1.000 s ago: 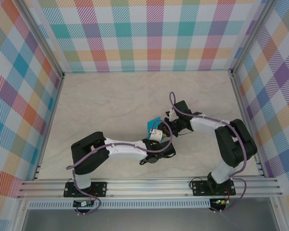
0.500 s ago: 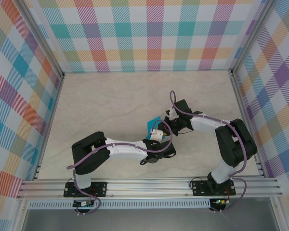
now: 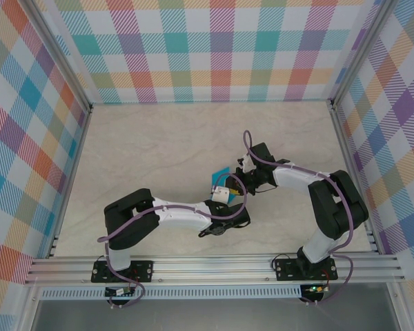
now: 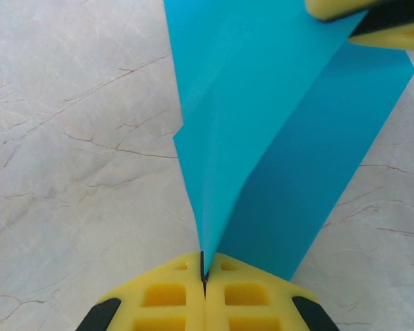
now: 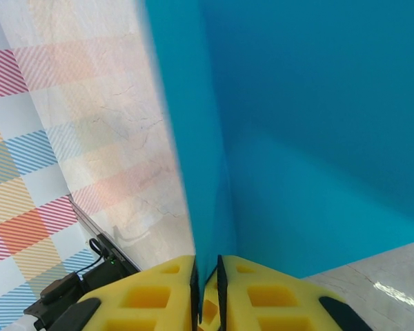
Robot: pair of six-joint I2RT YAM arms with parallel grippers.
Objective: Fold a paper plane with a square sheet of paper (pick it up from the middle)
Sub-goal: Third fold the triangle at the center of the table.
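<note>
left fingers closed, right fingers pinching paper

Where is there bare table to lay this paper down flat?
The far half of the table, from the back wall to the paper, is bare, as is the strip along the left wall. It is crowded near centre, where the left gripper and right gripper both pinch the paper.

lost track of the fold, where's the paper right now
In the top view the paper is near the middle of the table, between the two wrists. The left pincer is shut on one edge, the right pincer on another.
</note>
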